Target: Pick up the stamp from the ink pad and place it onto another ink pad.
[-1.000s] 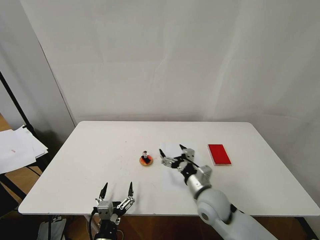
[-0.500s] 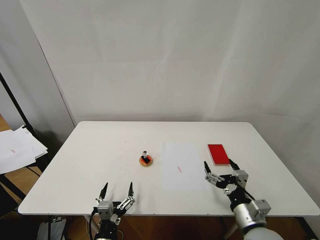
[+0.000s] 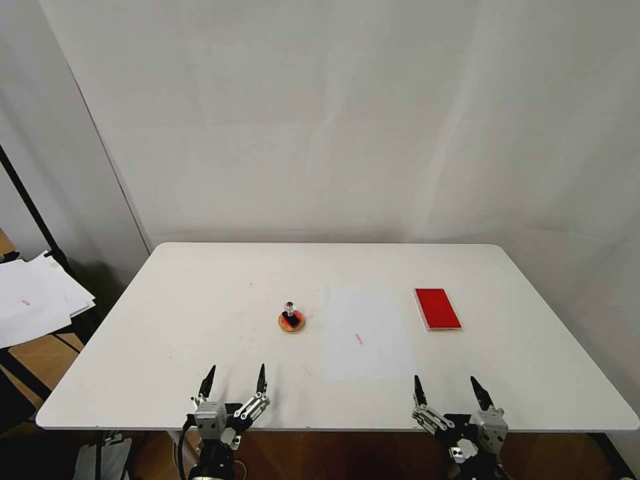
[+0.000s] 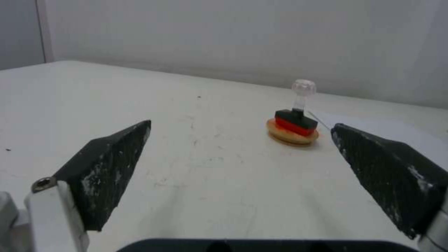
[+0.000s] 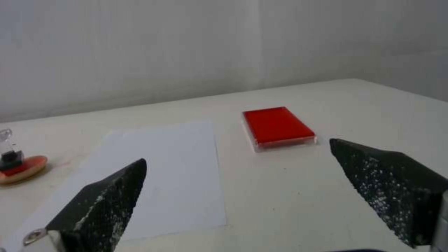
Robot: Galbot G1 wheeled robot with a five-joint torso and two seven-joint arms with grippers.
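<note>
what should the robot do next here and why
Probably nothing more than hold. The stamp stands upright on the round ink pad, the red rectangular ink pad is bare, and the left gripper and right gripper sit open at the table's near edge, holding nothing.

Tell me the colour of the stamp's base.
Black: the stamp has a black rectangular base, seen best in the left wrist view.

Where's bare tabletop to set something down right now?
Widest free patch: left of the round ink pad carrying the stamp, out to the table edge. Also bare: the far strip behind the paper sheet, and right of the red ink pad. Nowhere is crowded.
</note>
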